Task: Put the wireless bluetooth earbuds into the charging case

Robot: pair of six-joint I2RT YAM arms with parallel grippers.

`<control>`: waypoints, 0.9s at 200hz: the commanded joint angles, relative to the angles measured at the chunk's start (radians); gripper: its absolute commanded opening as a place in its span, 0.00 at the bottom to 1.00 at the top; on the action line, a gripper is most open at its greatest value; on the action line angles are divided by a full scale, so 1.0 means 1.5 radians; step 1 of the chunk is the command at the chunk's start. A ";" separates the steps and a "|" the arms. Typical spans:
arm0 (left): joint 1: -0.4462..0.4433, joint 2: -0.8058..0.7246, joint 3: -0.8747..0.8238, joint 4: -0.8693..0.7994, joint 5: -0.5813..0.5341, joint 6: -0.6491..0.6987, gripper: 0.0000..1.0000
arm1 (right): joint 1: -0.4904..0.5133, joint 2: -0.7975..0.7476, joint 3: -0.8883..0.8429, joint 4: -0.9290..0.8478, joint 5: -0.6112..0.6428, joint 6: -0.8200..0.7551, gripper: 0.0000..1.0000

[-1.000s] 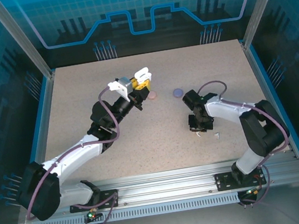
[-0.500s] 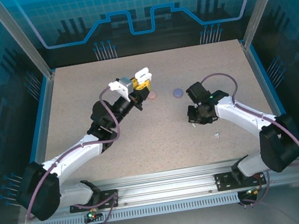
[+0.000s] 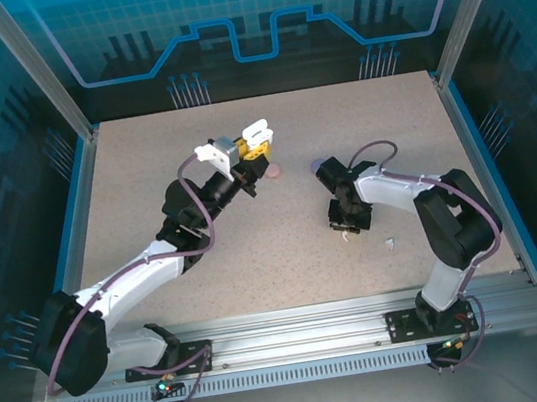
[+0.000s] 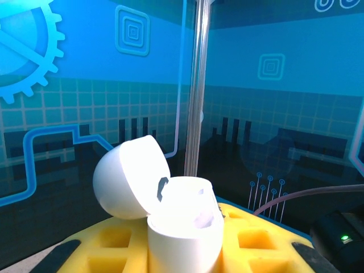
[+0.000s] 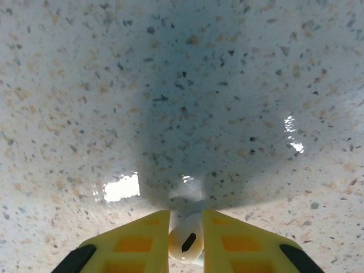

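The right gripper pinches a white earbud between its fingers, pointing down just above the tabletop, right of centre. The left gripper clamps the white charging case, lid tipped open, aloft nearer the far edge. The case lies leftward and higher, so the right arm likely must carry the earbud up there.

The charging case sits between the left gripper's fingers, above the table's far middle. One earbud sits between the right gripper's fingers, just above the table. A second earbud lies on the table to that gripper's right, nearer the bases.
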 commanded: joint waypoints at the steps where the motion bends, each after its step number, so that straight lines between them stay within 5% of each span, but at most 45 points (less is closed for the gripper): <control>1: -0.007 0.003 0.024 0.017 0.015 -0.009 0.00 | 0.010 0.025 0.024 -0.035 -0.003 0.056 0.22; 31: -0.006 0.004 0.025 0.018 0.016 -0.006 0.00 | 0.013 0.018 0.035 -0.038 -0.008 0.062 0.45; 84: -0.006 -0.002 0.024 0.015 0.020 -0.001 0.00 | 0.014 -0.050 0.035 -0.021 -0.035 -0.061 0.62; 128: -0.007 -0.018 0.022 -0.003 0.028 0.010 0.00 | 0.011 0.000 0.089 -0.047 -0.077 -0.327 0.65; 180: -0.006 -0.023 0.023 -0.011 0.025 0.014 0.00 | 0.006 0.046 0.098 -0.074 -0.069 -0.342 0.61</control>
